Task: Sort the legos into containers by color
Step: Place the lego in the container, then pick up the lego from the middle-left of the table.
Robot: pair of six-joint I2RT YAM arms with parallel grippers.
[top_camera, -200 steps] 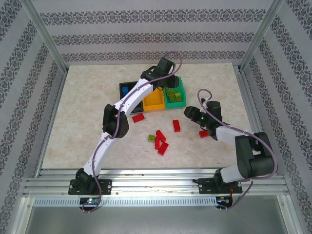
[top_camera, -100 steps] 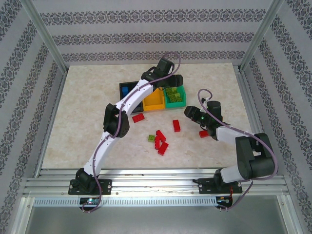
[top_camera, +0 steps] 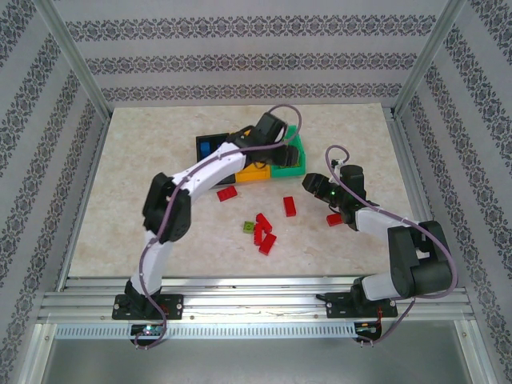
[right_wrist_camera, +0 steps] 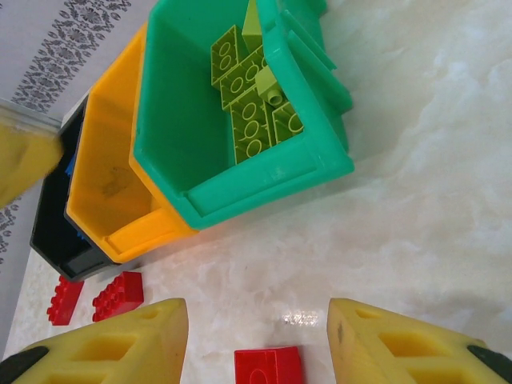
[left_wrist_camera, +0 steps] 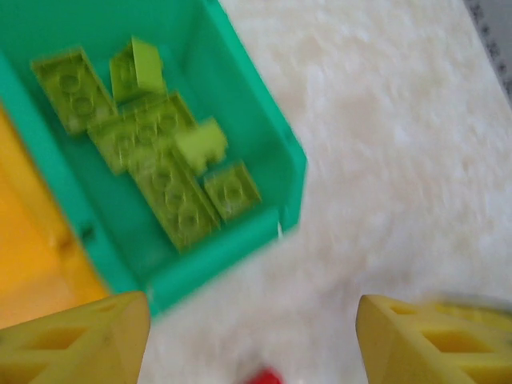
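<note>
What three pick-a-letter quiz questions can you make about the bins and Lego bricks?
1. Which bin is in the middle? A black, B orange-yellow, C green.
2. What colour are the bricks in the green bin? A red, B blue, C lime green.
3. How is the left gripper? A open, empty, B holding a red brick, C holding a blue brick.
Answers: 1 B: the orange-yellow bin sits between the black bin and the green one. 2 C: they are all lime green. 3 A: its fingers stand apart, nothing between.

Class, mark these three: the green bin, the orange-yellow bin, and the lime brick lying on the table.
green bin [right_wrist_camera: 264,182]: right wrist view, front wall.
orange-yellow bin [right_wrist_camera: 104,152]: right wrist view, inner wall.
lime brick [top_camera: 250,227]: top external view, top face.
</note>
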